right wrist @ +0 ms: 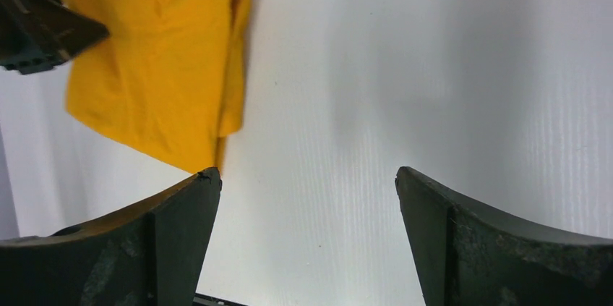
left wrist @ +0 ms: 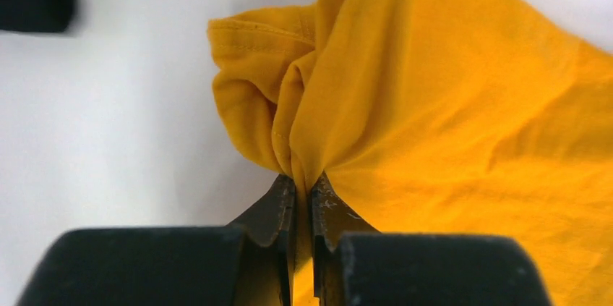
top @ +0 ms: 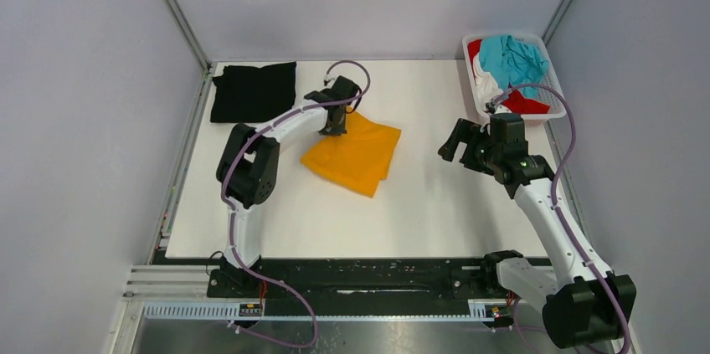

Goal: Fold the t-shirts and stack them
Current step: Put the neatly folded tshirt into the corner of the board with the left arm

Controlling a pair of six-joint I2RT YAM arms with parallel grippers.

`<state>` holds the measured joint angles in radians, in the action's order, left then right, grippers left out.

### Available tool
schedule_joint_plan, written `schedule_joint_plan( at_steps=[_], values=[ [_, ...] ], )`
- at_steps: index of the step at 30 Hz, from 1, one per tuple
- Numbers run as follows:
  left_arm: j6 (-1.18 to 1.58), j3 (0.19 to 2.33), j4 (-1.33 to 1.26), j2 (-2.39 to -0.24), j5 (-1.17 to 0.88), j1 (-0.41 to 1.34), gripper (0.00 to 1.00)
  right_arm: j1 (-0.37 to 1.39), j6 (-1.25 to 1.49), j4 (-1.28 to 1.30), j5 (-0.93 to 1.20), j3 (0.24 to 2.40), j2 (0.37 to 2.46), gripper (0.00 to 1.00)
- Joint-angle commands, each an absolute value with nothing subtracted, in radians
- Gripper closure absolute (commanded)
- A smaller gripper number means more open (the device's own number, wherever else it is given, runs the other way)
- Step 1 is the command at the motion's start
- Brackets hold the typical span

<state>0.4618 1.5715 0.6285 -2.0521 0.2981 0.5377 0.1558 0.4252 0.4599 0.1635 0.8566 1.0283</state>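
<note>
On the table (top: 435, 220), the orange-yellow t-shirt (top: 356, 153) is pinched by the left tool (left wrist: 302, 189); the right tool (right wrist: 307, 179) is spread wide, empty.

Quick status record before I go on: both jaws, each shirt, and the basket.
left jaws: shut on a bunched edge of the orange shirt
right jaws: open, empty, above the table
orange shirt: folded, mid-table
black shirt: folded flat, far left corner
basket: far right corner; holds teal shirt, red shirt, white shirt, all unfolded
</note>
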Motion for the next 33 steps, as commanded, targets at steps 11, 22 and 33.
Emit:
schedule_joint_plan(
  at_steps=[11,22,33],
  values=[
    [0.124,1.854,0.581,-2.079,0.729,0.387,1.0,0.154,0.422,0.399,-0.026,0.813,0.955,0.0],
    [-0.125,2.034,0.438,-2.161,0.692,0.264,1.0,0.154,0.414,0.38,-0.068,0.816,1.001,0.01],
    [-0.201,2.122,0.41,-2.107,0.627,0.233,1.0,0.153,0.407,0.37,-0.119,0.816,1.017,0.01]
  ],
)
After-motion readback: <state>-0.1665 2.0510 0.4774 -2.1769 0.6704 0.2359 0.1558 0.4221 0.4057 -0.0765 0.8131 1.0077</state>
